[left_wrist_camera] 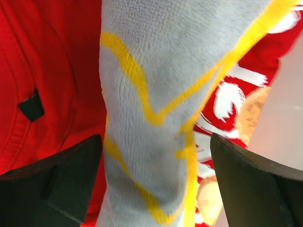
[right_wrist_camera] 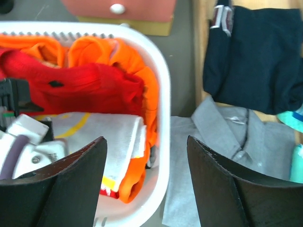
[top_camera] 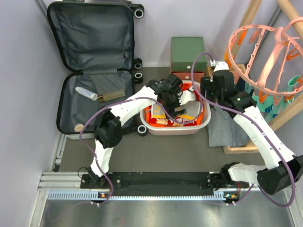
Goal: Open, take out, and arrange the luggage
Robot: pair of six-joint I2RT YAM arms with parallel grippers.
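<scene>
The luggage point(top_camera: 93, 71) lies open at the back left, its dark grey lining showing. A white tube point(top_camera: 86, 93), an olive box point(top_camera: 111, 96) and a small round thing point(top_camera: 79, 127) lie in its lower half. My left gripper point(top_camera: 176, 100) is down in the white laundry basket point(top_camera: 204, 124). In the left wrist view it point(left_wrist_camera: 156, 142) is open, with a white towel with yellow lines point(left_wrist_camera: 156, 71) between the jaws and a red garment point(left_wrist_camera: 52, 61) beside it. My right gripper point(top_camera: 212, 90) is open and empty, and in the right wrist view it point(right_wrist_camera: 147, 142) straddles the basket's right rim point(right_wrist_camera: 163, 85).
A green-and-orange drawer box point(top_camera: 188, 56) stands behind the basket. A grey shirt point(top_camera: 227, 125) lies right of the basket on a wooden rack point(top_camera: 251, 147). A pink clip hanger point(top_camera: 267, 52) hangs at the back right. Navy cloth point(right_wrist_camera: 255, 56) lies beyond the shirt.
</scene>
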